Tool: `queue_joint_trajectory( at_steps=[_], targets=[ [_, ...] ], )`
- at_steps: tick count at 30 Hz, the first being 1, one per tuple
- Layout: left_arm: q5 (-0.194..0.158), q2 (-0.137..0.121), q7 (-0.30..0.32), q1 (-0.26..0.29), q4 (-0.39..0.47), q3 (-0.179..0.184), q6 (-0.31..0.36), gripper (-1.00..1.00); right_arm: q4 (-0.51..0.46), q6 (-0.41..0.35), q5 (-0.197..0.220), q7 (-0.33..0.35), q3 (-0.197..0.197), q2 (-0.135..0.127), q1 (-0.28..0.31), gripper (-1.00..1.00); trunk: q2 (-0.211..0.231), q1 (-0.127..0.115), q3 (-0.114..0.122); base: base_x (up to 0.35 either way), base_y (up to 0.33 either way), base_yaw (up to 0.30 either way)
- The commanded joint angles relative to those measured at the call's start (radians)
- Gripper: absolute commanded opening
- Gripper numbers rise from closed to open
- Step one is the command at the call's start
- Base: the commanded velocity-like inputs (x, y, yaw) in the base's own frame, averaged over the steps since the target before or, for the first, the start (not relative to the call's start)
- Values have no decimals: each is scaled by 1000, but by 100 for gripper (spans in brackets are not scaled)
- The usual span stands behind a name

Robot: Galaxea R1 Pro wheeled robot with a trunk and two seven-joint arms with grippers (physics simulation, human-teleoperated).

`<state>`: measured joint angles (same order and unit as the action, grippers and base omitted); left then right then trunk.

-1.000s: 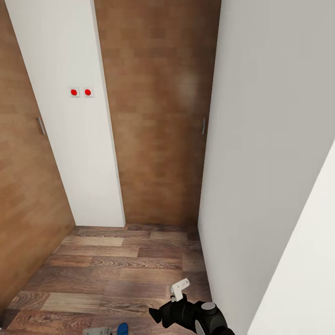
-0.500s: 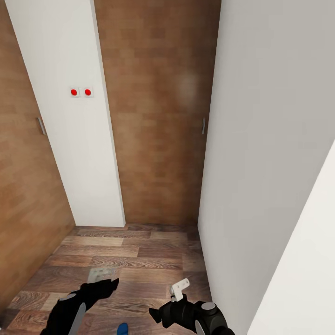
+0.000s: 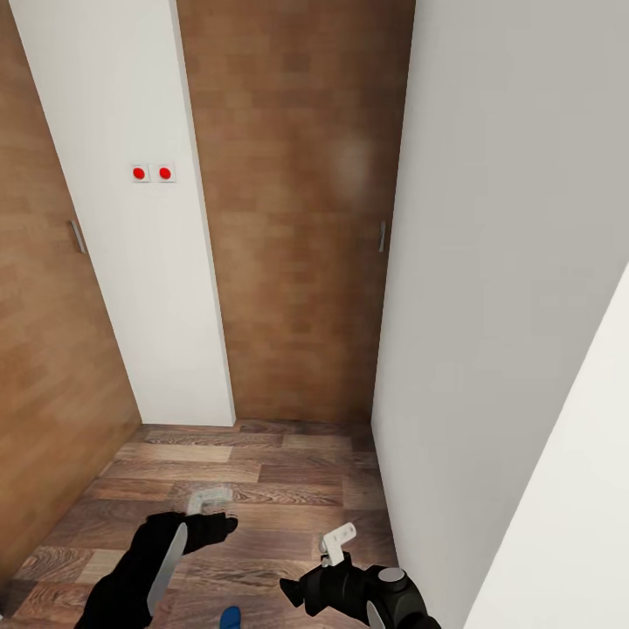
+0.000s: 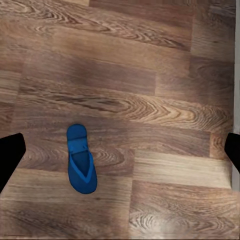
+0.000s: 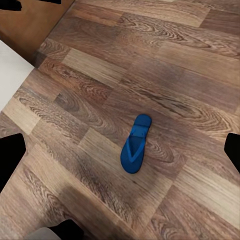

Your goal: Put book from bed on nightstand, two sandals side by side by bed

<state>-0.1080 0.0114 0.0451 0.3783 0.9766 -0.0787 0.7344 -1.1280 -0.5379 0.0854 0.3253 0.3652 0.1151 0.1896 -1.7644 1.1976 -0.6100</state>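
Left to right in the head view, the black left gripper [image 3: 210, 511] hangs with fingers spread (empty) over the brown wood-plank floor [image 3: 262, 489], a bright blue flat sandal [image 3: 230, 618] lies between, and the right gripper [image 3: 336, 543] also gapes empty.

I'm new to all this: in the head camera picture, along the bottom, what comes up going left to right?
Left gripper → blue sandal → right gripper → white wall.
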Motion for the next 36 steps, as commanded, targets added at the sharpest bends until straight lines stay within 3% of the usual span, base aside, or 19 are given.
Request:
queue_joint_trajectory(
  at_steps=[1, 7, 11, 27, 36],
  targets=[
    [-7, 1, 2, 2, -10, -4, 4, 100, -1, -7, 9, -2, 0, 0, 1, 100, -1, 0, -1, 0, 0, 0],
    [-33, 2, 2, 6, -110, -8, -36, 100, -1, -7, 8, -2, 0, 0, 1, 100, -1, 0, -1, 0, 0, 0],
    [-45, 3, 1, 7, -237, -11, -154, 100, -1, -5, 8, -3, 0, 0, 1, 100, -15, 8, -7, 0, 0, 0],
    [-49, 2, 2, 7, -258, -13, -188, 100, -2, 5, 10, 4, -2, 0, 1, 100, -127, 69, -57, 0, 0, 0],
    [-50, 3, 1, 7, -258, -11, -188, 100, -3, 6, 10, 4, -2, 0, 1, 100, -127, 69, -57, 0, 0, 0]
  ],
)
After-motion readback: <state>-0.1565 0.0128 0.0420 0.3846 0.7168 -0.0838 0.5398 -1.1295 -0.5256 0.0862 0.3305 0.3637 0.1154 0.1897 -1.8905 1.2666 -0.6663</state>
